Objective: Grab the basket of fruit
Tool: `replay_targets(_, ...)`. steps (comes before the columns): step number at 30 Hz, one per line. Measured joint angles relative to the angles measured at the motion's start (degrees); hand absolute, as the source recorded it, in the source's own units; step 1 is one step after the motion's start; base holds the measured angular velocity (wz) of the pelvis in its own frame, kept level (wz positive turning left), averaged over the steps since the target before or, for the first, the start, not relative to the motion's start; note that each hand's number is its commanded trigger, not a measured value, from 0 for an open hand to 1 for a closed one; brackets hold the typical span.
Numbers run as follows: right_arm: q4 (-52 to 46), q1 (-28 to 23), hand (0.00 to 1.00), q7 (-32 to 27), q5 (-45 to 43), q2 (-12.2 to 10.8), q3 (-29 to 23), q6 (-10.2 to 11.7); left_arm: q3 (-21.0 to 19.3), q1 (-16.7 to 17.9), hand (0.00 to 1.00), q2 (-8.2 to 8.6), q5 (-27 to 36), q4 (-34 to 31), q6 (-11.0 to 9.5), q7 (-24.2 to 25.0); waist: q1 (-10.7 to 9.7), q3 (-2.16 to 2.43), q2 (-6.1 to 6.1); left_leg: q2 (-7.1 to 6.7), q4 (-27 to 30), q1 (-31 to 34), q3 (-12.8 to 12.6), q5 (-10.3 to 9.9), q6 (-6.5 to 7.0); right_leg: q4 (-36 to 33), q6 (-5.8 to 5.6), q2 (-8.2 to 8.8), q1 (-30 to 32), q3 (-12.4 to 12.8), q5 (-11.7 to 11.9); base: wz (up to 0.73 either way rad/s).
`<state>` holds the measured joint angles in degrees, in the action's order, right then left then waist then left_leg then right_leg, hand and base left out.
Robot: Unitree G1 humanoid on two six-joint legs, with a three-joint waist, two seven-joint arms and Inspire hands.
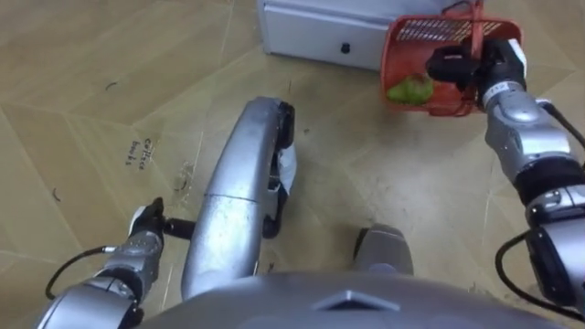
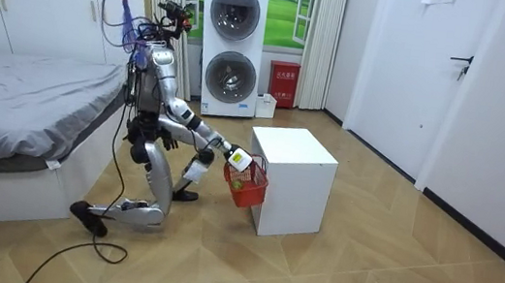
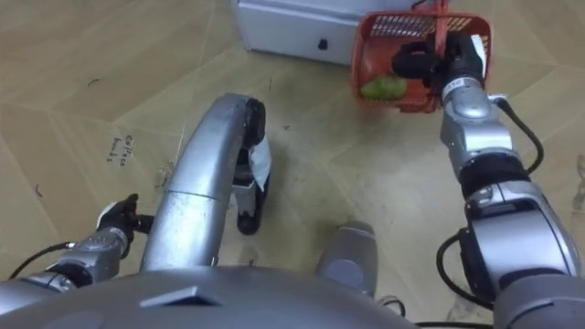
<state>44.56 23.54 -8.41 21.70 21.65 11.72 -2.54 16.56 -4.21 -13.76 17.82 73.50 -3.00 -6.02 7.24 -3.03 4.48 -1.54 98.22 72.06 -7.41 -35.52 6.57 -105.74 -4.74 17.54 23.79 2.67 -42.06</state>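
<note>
Upper right of the left eye view: a red open-mesh fruit basket (image 1: 430, 33) with a yellow-green fruit (image 1: 409, 89) inside — the right hand (image 1: 475, 66) black — against a white box (image 1: 311, 32) and a tan herringbone-plank floor (image 1: 82, 110).

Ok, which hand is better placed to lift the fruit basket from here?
The right. The right hand is curled round the handle of the red basket, beside the white cabinet, so it probably only needs to rise. The left hand sits low on the robot's left, far from the basket.
</note>
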Motion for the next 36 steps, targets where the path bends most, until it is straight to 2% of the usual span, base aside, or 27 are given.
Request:
replay_targets(1, -2.3, 0.1, 1.00, -0.2, -0.1, 0.0, 0.0, 0.0, -0.9, 0.6, 0.00, -0.07, 0.0, -0.3, 0.0, 0.0, -0.4, 0.03, -0.02, 0.11, -3.0, -2.1, -0.6, 0.2, 0.30, 4.8, -0.06, 0.21, -1.0, 0.2, 0.0, -0.37)
replay_targets(2, -3.7, 0.0, 1.00, -0.2, -0.1, -0.2, 0.0, -0.1, -1.6, 1.6, 0.00, -0.13, -0.2, -0.4, 0.0, 0.0, -0.4, 0.12, -0.03, 0.31, -6.0, -4.8, -1.4, 0.3, 0.52, 9.8, -0.81, 0.46, -2.4, 0.3, 0.4, -0.47)
replay_targets(3, -5.1, -0.1, 1.00, -0.1, -0.3, -1.0, 0.0, -0.9, -3.1, 2.6, 0.00, -0.09, -0.7, -0.5, 0.0, 0.0, -0.8, 0.27, 0.05, 0.38, -9.3, -7.5, -2.3, 0.4, 0.78, 14.6, -1.65, 0.52, -3.8, 0.5, 1.4, -0.42)
replay_targets(4, -6.1, -0.2, 1.00, -0.1, -0.7, -1.4, 0.0, -1.3, -3.9, 2.7, 0.00, -0.13, -0.8, -0.6, 0.2, 0.0, -1.1, 0.33, 0.07, 0.50, -11.0, -8.8, -2.8, 0.5, 0.93, 16.7, -1.73, 0.56, -4.2, 0.7, 2.4, -0.43)
replay_targets(6, -8.6, -1.2, 1.00, -0.1, -0.9, -1.8, 0.0, -1.9, -6.7, 3.8, 0.00, -0.16, -0.9, -0.8, 0.6, -0.1, -1.8, 0.45, -0.08, 0.72, -16.1, -13.2, -3.9, 1.0, 1.47, 21.9, -1.72, 0.67, -5.3, 1.0, 8.0, -0.33)
replay_targets(8, -11.1, -2.9, 1.00, 0.8, -2.5, -1.9, 0.0, -2.7, -9.8, 4.8, 0.00, -0.19, -1.2, -1.2, 0.6, -0.3, -2.1, 0.66, 0.09, 0.78, -24.4, -20.6, -4.8, 2.1, 1.63, 27.0, -0.74, 0.92, -5.8, 1.1, 21.1, -0.40)
replay_targets(9, -11.8, -3.3, 1.00, 0.8, -2.7, -1.9, 0.0, -2.7, -9.9, 5.1, 0.00, -0.26, -1.2, -1.7, 0.6, -0.7, -2.1, 0.75, 0.13, 0.78, -26.9, -22.5, -4.8, 2.7, 1.55, 28.4, -0.88, 0.89, -5.8, 1.0, 24.7, -0.44)
replay_targets(10, -12.9, -3.7, 1.00, 0.9, -4.7, -1.9, 0.0, -2.7, -9.7, 5.3, 0.00, -0.48, -1.2, -2.4, 0.5, -1.4, -2.0, 0.87, 0.32, 0.88, -32.3, -26.6, -4.7, 4.2, 1.15, 30.7, -1.16, 0.75, -5.6, 0.3, 26.7, -0.43)
replay_targets(11, -15.0, -4.2, 1.00, 1.0, -5.8, -1.9, 0.0, -3.1, -9.6, 5.2, 0.00, -0.53, -1.3, -2.6, 0.3, -1.9, -1.9, 0.94, 0.37, 1.16, -37.9, -30.7, -4.5, 6.1, 0.72, 32.1, -1.44, 0.15, -3.8, -1.0, 23.2, -0.44)
replay_targets(12, -16.2, -4.6, 1.00, 1.2, -6.3, -1.9, 0.0, -3.3, -9.6, 5.2, 0.00, -0.45, -1.3, -2.6, 0.1, -2.1, -1.9, 0.98, 0.40, 1.34, -40.6, -32.7, -4.5, 7.1, 0.48, 33.2, -1.56, -0.36, -2.8, -1.7, 21.3, -0.41)
replay_targets(13, -18.1, -6.1, 1.00, 1.6, -6.7, -1.9, 0.0, -3.4, -9.7, 5.4, 0.00, -0.20, -1.3, -2.5, 0.0, -2.2, -1.7, 1.30, 0.14, 1.99, -46.0, -37.1, -4.4, 9.2, -0.28, 37.6, -1.43, -1.84, -1.6, -3.3, 18.1, -0.47)
replay_targets(14, -20.1, -7.5, 1.00, 1.6, -7.4, -1.9, 0.0, -3.3, -9.7, 6.0, 0.00, -0.09, -1.4, -2.6, 0.0, -2.2, -0.9, 1.49, 0.18, 2.56, -51.3, -41.7, -4.2, 11.2, -1.13, 44.8, -1.28, -2.65, -1.2, -5.0, 16.9, -0.61)
replay_targets(15, -21.9, -8.3, 1.00, 1.6, -7.8, -1.9, 0.0, -3.3, -9.7, 7.0, 0.00, -0.02, -1.8, -2.9, 0.0, -2.2, -0.5, 2.06, 0.10, 3.26, -55.6, -45.2, -3.7, 13.0, -2.20, 53.9, -0.98, -3.92, -1.7, -7.0, 16.9, -0.45)
replay_targets(16, -23.0, -8.6, 1.00, 1.6, -7.8, -1.8, -0.1, -3.1, -9.7, 7.5, 0.00, -0.02, -1.8, -3.3, 0.1, -2.3, -0.7, 2.06, 0.10, 3.46, -57.3, -46.9, -3.2, 13.6, -2.75, 59.1, -0.61, -4.45, -2.3, -8.4, 17.3, -0.17)
replay_targets(17, -24.9, -9.3, 1.00, 1.6, -7.7, -1.6, -0.5, -2.0, -9.7, 8.5, 0.00, 0.04, -1.8, -4.6, 0.3, -2.3, -1.0, 2.01, -0.03, 4.24, -59.7, -49.8, -2.8, 14.3, -3.82, 67.2, -0.44, -6.01, -3.7, -10.5, 19.0, 0.10)
replay_targets(18, -26.1, -10.1, 1.00, 1.6, -7.4, -1.7, -1.1, -1.4, -9.7, 10.1, 0.00, 0.07, -2.0, -6.6, 0.7, -2.4, -0.8, 2.93, 0.08, 4.82, -62.0, -52.0, -2.8, 15.3, -5.32, 70.4, 0.43, -6.91, -6.5, -12.2, 20.2, 0.00)
replay_targets(19, -26.7, -10.1, 1.00, 1.6, -7.3, -1.8, -1.2, -1.3, -9.8, 10.8, 0.00, 0.14, -2.0, -7.3, 0.7, -2.3, -0.6, 2.98, 0.23, 4.82, -64.0, -53.6, -2.8, 15.9, -5.94, 72.3, 1.12, -7.67, -7.9, -12.6, 20.9, 0.00)
replay_targets(21, -29.5, -10.2, 1.00, 1.6, -7.1, -1.9, -1.3, -0.8, -10.3, 12.4, 0.00, 0.32, -2.5, -7.9, 1.0, -2.2, -0.8, 2.87, 0.08, 5.35, -71.7, -58.8, -1.9, 19.5, -7.44, 80.9, 2.23, -10.43, -14.8, -14.0, 24.3, 0.08)
replay_targets(23, -32.3, -10.4, 1.00, 1.7, -6.1, -2.0, -1.2, -0.8, -11.4, 13.6, 0.00, 0.33, -2.9, -9.2, 1.5, -2.2, -0.6, 2.84, 0.13, 6.02, -76.5, -61.7, -1.8, 21.6, -8.42, 86.6, 2.93, -12.09, -18.1, -14.7, 26.8, 0.04)
replay_targets(26, -35.0, -10.4, 1.00, 2.2, -6.3, -2.1, -1.3, -0.8, -13.0, 14.5, 0.00, 0.79, -6.9, -9.6, 2.5, -2.1, -0.4, 2.68, 0.41, 6.02, -81.0, -65.2, -0.9, 23.0, -9.39, 90.6, 3.53, -13.10, -21.5, -15.3, 27.6, 0.09)
replay_targets(30, -36.6, -10.7, 1.00, 2.3, -6.4, -2.1, -1.2, -0.8, -15.4, 15.3, 0.00, 1.68, -10.9, -9.5, 4.3, -1.7, -0.4, 2.60, 0.81, 6.02, -81.0, -66.9, 0.2, 23.0, -9.42, 92.4, 3.58, -13.57, -24.4, -15.2, 27.7, 0.06)
replay_targets(31, -37.2, -10.7, 1.00, 2.3, -6.4, -2.4, -1.2, -0.8, -16.0, 15.4, 0.00, 1.69, -11.2, -9.5, 4.7, -1.3, -0.6, 2.38, 1.17, 5.93, -78.9, -66.2, 0.3, 23.0, -9.41, 93.4, 3.83, -13.58, -25.5, -14.0, 27.9, 0.28)
replay_targets(32, -37.1, -10.8, 1.00, 2.2, -6.4, -3.1, -1.4, -0.6, -16.4, 15.3, 0.00, 1.62, -11.3, -9.5, 5.0, -0.8, -1.1, 1.80, 2.38, 4.92, -74.2, -62.6, 0.6, 22.3, -8.72, 94.8, 4.04, -12.50, -27.0, -9.5, 28.1, 0.65)
replay_targets(33, -37.1, -11.0, 1.00, 2.2, -6.3, -2.9, -2.3, -0.4, -16.2, 14.5, 0.00, 2.23, -11.9, -9.8, 5.3, -0.4, -1.8, 2.11, 2.45, 1.77, -79.0, -58.8, 2.8, 23.5, -7.40, 95.1, 3.98, -11.85, -26.7, -6.5, 28.1, 0.75)
replay_targets(34, -37.1, -11.0, 1.00, 2.2, -6.3, -2.7, -3.0, -0.4, -16.1, 14.1, 0.00, 2.60, -12.1, -10.3, 5.5, 0.0, -2.0, 2.26, 2.12, 1.11, -81.7, -57.0, 3.4, 27.1, -5.96, 94.8, 3.56, -11.82, -26.2, -6.5, 27.8, 0.42)
replay_targets(35, -36.7, -11.2, 1.00, 2.2, -6.6, -3.6, -3.6, -0.9, -16.3, 14.0, 0.00, 2.54, -13.0, -10.8, 5.6, 0.2, -0.1, 2.39, 3.42, 0.67, -82.0, -56.5, 2.0, 30.8, -5.27, 94.0, 2.03, -10.98, -24.8, -7.5, 27.0, 0.00)
replay_targets(36, -36.7, -11.3, 1.00, 2.8, -6.8, -3.8, -3.6, -1.1, -16.3, 13.9, 0.00, 2.71, -13.4, -10.8, 5.7, 0.3, 0.7, 2.34, 3.38, 0.85, -82.4, -56.8, 2.1, 30.9, -5.22, 93.7, 1.47, -10.92, -24.0, -9.6, 27.1, -0.23)
